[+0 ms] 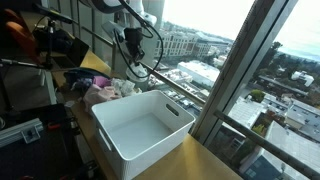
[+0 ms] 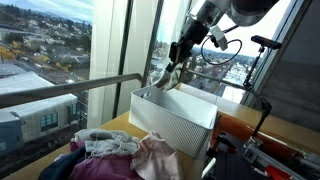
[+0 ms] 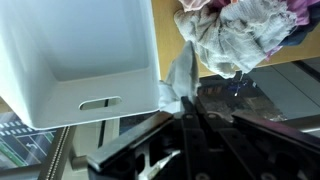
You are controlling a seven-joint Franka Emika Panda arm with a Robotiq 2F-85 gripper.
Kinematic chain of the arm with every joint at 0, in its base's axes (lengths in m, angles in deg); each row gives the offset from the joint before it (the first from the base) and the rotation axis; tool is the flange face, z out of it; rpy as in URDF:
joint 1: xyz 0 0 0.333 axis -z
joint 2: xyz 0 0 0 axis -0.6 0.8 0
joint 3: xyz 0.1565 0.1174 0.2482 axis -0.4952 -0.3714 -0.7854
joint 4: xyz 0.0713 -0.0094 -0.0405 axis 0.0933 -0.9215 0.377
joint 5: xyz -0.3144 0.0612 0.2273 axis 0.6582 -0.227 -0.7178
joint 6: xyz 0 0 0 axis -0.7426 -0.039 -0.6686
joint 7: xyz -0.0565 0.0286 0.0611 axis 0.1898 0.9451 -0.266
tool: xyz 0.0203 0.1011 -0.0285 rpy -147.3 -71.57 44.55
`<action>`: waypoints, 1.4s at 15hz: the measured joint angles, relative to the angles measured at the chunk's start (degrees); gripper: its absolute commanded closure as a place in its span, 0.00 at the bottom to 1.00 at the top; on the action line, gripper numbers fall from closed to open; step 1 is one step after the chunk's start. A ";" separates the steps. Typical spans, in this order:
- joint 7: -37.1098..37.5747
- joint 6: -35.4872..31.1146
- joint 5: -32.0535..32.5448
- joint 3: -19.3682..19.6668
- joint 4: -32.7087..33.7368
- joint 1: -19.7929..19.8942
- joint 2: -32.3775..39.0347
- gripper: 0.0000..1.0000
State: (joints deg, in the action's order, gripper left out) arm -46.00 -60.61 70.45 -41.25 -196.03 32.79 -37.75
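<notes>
My gripper point(image 3: 187, 108) is shut on a pale grey-white cloth point(image 3: 178, 82), the two dark fingers pressed together on its upper end. The cloth hangs just past the corner of a white plastic bin point(image 3: 60, 60) with a slot handle. In an exterior view the gripper point(image 2: 171, 72) hovers over the bin's far rim point(image 2: 160, 98) with the cloth point(image 2: 160, 82) dangling below it. A heap of mixed clothes point(image 3: 245, 30) lies on the wooden table beside the bin, and it shows in both exterior views point(image 1: 108, 90) point(image 2: 125, 150). The inside of the bin point(image 1: 150, 125) looks bare.
A large window with a slanted metal frame point(image 1: 235, 70) and a horizontal rail point(image 2: 60, 90) runs close behind the bin. Dark equipment and cables point(image 1: 40, 50) crowd one side of the table. An orange-and-black case point(image 2: 245, 130) sits by the bin's other end.
</notes>
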 measured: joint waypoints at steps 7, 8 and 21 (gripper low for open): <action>-4.72 -0.69 0.38 5.88 -0.17 6.59 -2.25 0.99; -4.94 -1.26 0.38 6.36 -1.29 7.13 -1.89 0.99; -2.11 -5.97 2.25 5.62 -8.72 6.30 -0.69 0.14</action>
State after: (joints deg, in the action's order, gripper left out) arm -48.10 -66.58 72.71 -35.63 -204.76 39.09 -38.44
